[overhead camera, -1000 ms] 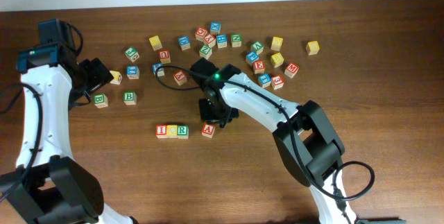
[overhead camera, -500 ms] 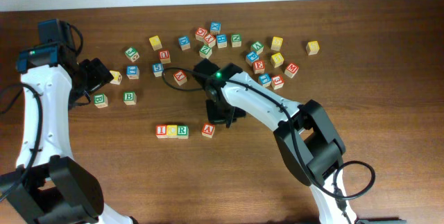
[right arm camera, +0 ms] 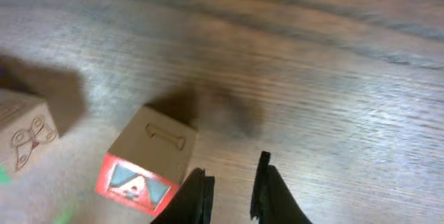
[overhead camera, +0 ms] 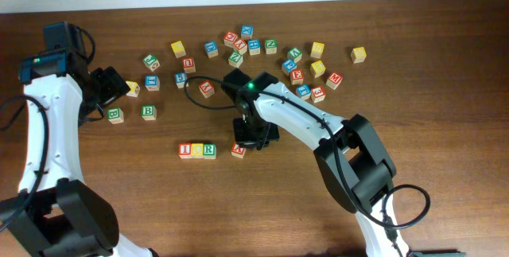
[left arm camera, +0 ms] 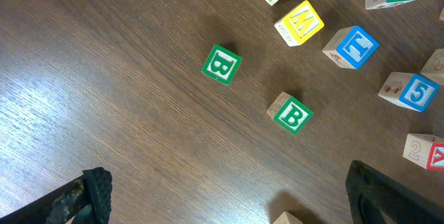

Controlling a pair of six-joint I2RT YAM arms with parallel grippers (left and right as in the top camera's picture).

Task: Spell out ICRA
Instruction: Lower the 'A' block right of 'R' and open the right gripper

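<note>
Overhead: on the wooden counter (overhead camera: 119, 209), the I block (overhead camera: 184, 150), C block (overhead camera: 197, 150) and R block (overhead camera: 209, 150) sit touching in a row. The red A block (overhead camera: 238, 150) lies near R but apart from it, by the right gripper (overhead camera: 253, 136). Left wrist: the left gripper (left arm camera: 229, 200) gapes wide and empty over two green B blocks (left arm camera: 222, 64). Right wrist: the right gripper is nearly closed on nothing, just beside A. Three letters look placed; A needs closing up against R.
</note>
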